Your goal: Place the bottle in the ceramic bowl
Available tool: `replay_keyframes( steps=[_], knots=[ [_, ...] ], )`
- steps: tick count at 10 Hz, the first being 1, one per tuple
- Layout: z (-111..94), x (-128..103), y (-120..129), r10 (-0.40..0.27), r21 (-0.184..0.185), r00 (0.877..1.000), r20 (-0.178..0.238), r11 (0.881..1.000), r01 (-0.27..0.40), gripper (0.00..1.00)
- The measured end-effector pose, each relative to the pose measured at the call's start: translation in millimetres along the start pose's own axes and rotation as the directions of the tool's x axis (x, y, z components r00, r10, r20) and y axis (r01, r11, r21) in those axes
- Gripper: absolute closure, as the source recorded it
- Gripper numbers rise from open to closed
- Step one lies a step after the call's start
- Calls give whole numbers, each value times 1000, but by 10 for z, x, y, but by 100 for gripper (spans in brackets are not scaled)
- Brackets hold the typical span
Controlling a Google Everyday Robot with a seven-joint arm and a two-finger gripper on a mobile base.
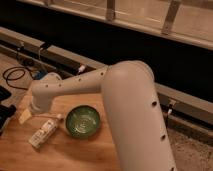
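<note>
The white bottle lies on its side on the wooden table, cap pointing up and right toward the bowl. The green ceramic bowl stands just right of it, upright and empty. My white arm reaches from the right across the bowl's far side to the table's left end. Its wrist hangs above and behind the bottle. The white gripper shows over the table, left of the bottle and apart from it.
A black cable coils on the floor at the far left. A metal rail and dark glass wall run behind the table. Speckled floor lies to the right of the table.
</note>
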Motion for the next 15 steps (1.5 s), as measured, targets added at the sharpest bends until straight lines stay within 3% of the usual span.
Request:
replay_keyframes(
  steps=[1, 3, 5, 9, 15],
  knots=[
    [38, -3, -52, 0, -17, 1000, -9, 1000, 0, 20],
    [107, 66, -134, 3, 41, 1000, -21, 999, -2, 20],
    [-1, 150, -241, 13, 96, 1000, 2, 995, -13, 20],
    [-88, 412, -534, 74, 166, 997, 19, 983, -76, 20],
    [210, 492, -563, 100, 186, 995, -32, 978, -92, 20]
  ],
)
